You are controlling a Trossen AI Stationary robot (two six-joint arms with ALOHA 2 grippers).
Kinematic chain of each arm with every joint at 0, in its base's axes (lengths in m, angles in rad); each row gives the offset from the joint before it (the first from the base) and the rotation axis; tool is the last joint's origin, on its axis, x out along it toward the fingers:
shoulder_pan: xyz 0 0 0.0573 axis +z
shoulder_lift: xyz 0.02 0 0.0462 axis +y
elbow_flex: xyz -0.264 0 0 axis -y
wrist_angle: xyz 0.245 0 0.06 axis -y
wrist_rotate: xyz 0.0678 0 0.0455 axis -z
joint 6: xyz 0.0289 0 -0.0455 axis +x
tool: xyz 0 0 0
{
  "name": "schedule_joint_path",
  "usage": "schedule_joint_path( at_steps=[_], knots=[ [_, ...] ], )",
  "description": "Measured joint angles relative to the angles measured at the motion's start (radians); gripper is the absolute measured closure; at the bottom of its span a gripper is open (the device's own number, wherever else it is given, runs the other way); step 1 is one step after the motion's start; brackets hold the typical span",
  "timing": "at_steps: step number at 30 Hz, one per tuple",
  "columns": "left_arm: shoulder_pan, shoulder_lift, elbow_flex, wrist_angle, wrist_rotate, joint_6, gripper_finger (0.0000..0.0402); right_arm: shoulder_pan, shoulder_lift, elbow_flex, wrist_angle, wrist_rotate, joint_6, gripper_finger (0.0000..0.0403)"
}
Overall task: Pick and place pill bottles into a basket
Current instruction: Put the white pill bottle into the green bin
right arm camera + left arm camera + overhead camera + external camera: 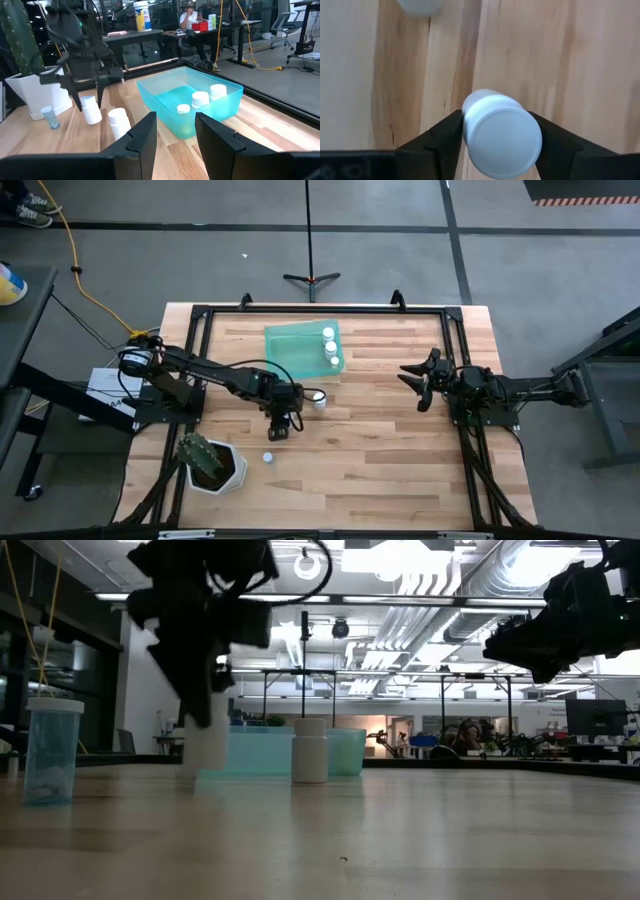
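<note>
From above, we see the basket [304, 348] sitting near the far edge of the table [400, 470], with three pill bottles [331, 347] lined up along its right wall. One white bottle [319, 399] stands on the wood just right of the left gripper [279, 430], and a small tinted bottle [268, 457] stands nearer us, beside the white pot [228, 470] with the cactus [200, 455] at the near left. The middle and near right of the table lie bare. The left arm reaches in from the left edge, its gripper pointing down at the wood. The right gripper [418, 380] hangs over the right side, well apart from everything.

At table height, we see the left gripper [200, 700] holding a white bottle [206, 740], with the standing bottle [310, 750] just to its right and the basket [345, 752] behind both. The tinted bottle [52, 750] stands at the far left.

From the left wrist, we see both fingers [445, 135] pressed against the sides of a tilted white bottle [501, 132].

From the right wrist, we see its own fingers [140, 135] spread apart and holding nothing, the basket [165, 100] ahead with three bottles [201, 99] inside, and a person seated at a desk beyond the table.
</note>
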Motion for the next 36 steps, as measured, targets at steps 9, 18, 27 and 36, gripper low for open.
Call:
schedule_joint_path(
  at_steps=[9,18,27,36],
  knots=[
    [0.026,0.0,0.182,-0.154,-0.105,0.103,0.0191,0.0,0.0,0.0,0.0,0.0,0.0,0.0277],
    [0.156,0.0,0.283,-0.222,-0.111,0.168,0.016,0.0,0.0,0.0,-0.001,0.0,0.0,0.0277],
    [0.281,0.0,0.371,-0.202,-0.11,0.267,0.0187,0.0,0.0,0.0,-0.01,0.0,0.0,0.0277],
    [0.425,0.0,0.372,-0.131,-0.107,0.316,0.0168,0.0,0.0,0.0,-0.016,0.023,0.006,0.0276]
  ],
)
